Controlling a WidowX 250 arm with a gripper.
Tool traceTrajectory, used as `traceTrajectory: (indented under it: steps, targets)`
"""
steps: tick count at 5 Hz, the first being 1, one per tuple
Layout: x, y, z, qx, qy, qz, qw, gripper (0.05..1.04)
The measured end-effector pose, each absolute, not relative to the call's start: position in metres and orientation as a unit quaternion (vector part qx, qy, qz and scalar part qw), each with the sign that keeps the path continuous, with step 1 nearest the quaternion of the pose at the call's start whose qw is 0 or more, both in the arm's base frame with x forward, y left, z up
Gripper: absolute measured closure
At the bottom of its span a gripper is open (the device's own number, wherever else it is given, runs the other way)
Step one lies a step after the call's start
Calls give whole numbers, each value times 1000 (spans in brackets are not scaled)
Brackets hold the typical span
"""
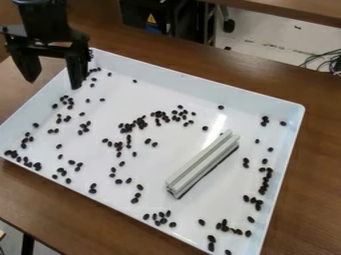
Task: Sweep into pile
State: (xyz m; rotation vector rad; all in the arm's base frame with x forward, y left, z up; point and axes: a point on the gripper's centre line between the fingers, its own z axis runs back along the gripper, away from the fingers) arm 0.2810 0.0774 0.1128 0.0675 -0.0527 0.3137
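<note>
My gripper (53, 80) hangs over the upper left corner of the white tray (200, 82), its two fingers spread wide apart with nothing between them. Dark beans (140, 122) lie scattered over the tray floor: a loose cluster around the middle, others along the left wall, the lower edge and the right side. A pale grey grooved bar (203, 163) lies flat and diagonal in the tray, right of centre, well away from my gripper. Some beans (265, 182) line up near the right wall.
The tray's raised walls surround the beans, and it rests on a brown wooden table (319, 149). Behind the table stand a black case (148, 15) and a metal frame. Cables (323, 60) hang at the upper right.
</note>
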Motion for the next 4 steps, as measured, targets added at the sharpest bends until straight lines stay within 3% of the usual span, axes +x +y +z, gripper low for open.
traceTrajectory:
  steps: [2,4]
  targets:
    - [270,52,94,33,12,98,995,83]
    - [262,-25,88,11,-1,-52,999,83]
